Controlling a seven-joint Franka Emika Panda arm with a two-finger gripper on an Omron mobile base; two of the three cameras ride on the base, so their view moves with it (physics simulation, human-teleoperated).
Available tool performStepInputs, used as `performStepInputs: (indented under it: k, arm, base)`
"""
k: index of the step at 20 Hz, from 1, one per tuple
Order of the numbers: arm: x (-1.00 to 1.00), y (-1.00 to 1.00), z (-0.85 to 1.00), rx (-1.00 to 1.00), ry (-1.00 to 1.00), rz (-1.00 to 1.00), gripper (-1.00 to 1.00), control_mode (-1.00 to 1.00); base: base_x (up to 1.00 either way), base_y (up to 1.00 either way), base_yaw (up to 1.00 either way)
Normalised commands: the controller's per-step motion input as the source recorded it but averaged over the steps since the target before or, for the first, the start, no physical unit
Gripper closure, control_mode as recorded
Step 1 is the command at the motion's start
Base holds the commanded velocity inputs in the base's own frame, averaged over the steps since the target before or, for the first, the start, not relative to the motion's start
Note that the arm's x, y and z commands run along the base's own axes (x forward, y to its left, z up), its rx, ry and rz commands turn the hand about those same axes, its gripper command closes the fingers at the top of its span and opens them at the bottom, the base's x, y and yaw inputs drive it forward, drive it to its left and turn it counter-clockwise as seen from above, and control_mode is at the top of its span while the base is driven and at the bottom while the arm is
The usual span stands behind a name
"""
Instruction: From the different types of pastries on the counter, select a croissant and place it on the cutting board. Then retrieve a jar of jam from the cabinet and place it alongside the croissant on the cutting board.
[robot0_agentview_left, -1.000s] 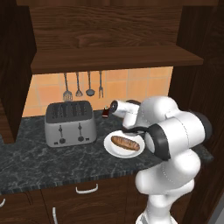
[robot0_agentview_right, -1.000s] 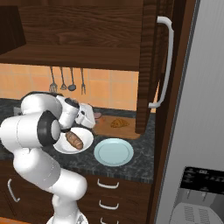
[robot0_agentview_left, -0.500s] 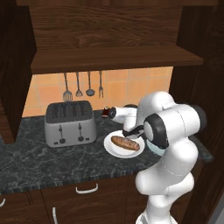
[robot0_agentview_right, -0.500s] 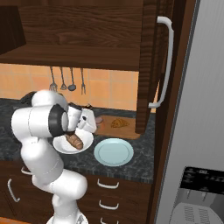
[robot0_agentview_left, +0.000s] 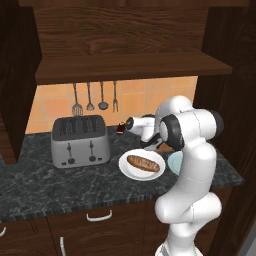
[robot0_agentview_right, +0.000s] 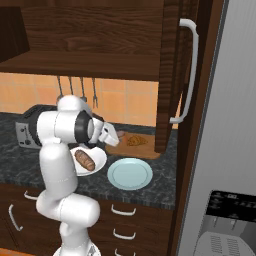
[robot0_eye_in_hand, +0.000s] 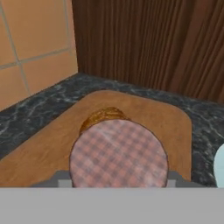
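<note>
Already croissant (robot0_agentview_right: 133, 141) on cutting board (robot0_eye_in_hand: 173, 127)

kitchen: toaster (robot0_agentview_left: 80, 141), stone counter (robot0_agentview_left: 60, 182), hanging utensils (robot0_agentview_left: 93, 97).

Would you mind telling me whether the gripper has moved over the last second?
Yes. In the right base view the gripper has swung away from the white plate toward the cutting board and croissant.
</note>
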Motion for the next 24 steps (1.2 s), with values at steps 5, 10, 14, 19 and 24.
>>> performStepInputs:
  k: [5, 10, 14, 19, 24]
  arm:
    - [-0.09, -0.36, 0.00, 0.08, -0.02, 0.02, -1.00, -1.00]
    - [-0.26, -0.76, 0.00, 0.24, -0.12, 0.09, -1.00, -1.00]
    - [-0.31, -0.46, 0.07, 0.28, -0.07, 0.01, -1.00, -1.00]
    - [-0.53, -0.46, 0.74, 0.19, -0.11, 0.03, -1.00, -1.00]
    - [-0.70, -0.06, 0.54, 0.00, -0.22, 0.06, -1.00, -1.00]
  base:
    - [0.00, 0.00, 0.00]
    - [0.00, 0.00, 0.00]
    - [0.00, 0.00, 0.00]
    - [0.00, 0.00, 0.00]
    - [0.00, 0.00, 0.00]
